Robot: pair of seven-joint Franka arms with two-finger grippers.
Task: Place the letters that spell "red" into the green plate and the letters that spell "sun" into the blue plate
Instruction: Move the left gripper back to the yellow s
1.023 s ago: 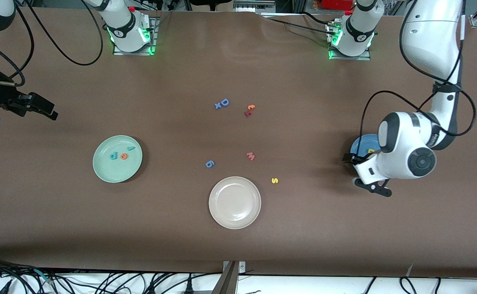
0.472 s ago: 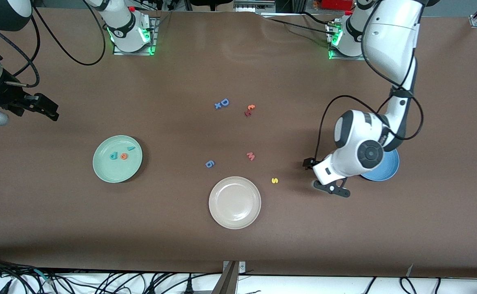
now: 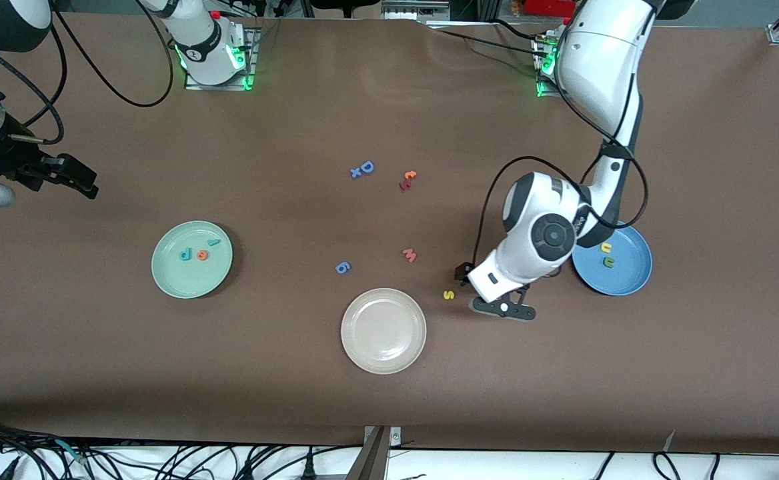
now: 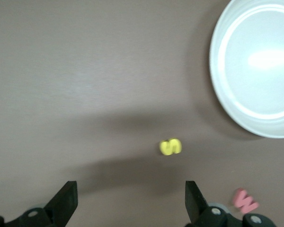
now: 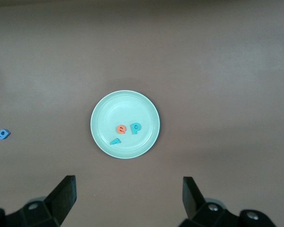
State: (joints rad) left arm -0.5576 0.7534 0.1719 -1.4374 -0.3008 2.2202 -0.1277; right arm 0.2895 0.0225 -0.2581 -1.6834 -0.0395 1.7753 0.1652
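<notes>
**Five of six letters placed; only the "s" left**

Nearest the front camera: cream-white plate (image 3: 363, 347), empty and no part of the job. Just farther and toward the left arm's end of it: yellow "s" (image 3: 449, 294), lying alone on the bare table, outside any plate (the one letter left to move, by the look of it). Hovering low over the table just beside that "s": left gripper (image 4: 131, 191), jaws spread wide, nothing between them, the letter ahead of the gap in the left wrist view. Probably lining up for the pick.

Farther again, at the left arm's end: blue plate (image 3: 633, 280), holding yellow "u" (image 3: 606, 247) and green "n" (image 3: 608, 262), so two thirds of "sun" done.

At about the same depth, toward the right arm's end: green plate (image 3: 176, 277), with teal "r" (image 3: 213, 243), orange "e" (image 3: 203, 254) and teal-blue "d" (image 3: 185, 254) all inside. "Red" judged finished.

Over the table at the right arm's end: right gripper (image 5: 128, 189), waiting, jaws wide apart and empty.
</notes>
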